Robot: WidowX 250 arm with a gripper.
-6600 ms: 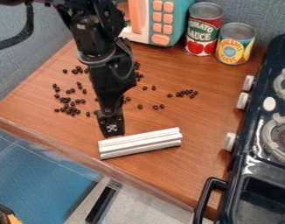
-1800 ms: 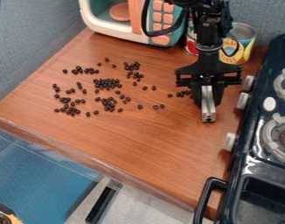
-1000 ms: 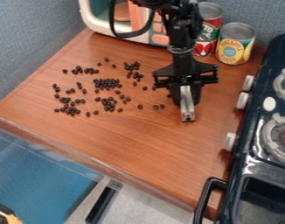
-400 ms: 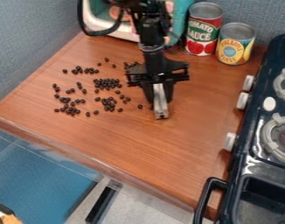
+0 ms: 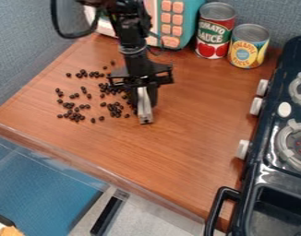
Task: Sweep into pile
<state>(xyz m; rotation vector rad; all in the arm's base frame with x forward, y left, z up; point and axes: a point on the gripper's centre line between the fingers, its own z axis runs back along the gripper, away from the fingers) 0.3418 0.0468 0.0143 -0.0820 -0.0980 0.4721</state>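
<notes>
My gripper [image 5: 144, 94] is shut on a light grey bar [image 5: 144, 107], holding it down at the wooden counter just right of the scattered beans. The bar's near end points toward the counter's front edge. Small dark beans [image 5: 71, 113] lie in loose clusters over the left half of the counter, and the closest of them are at the bar's left side. Some beans behind the gripper and bar are hidden.
A toy microwave [image 5: 172, 23] stands at the back, with a red can [image 5: 214, 31] and a yellow-blue can [image 5: 248, 46] to its right. The stove [image 5: 273, 152] borders the counter [image 5: 183, 170] on the right. Its black handle [image 5: 219, 207] juts out in front.
The gripper has travelled left across the counter with the bar. Beans that lay scattered at the middle and right are gone from those spots. Left-hand clusters look unmoved.
</notes>
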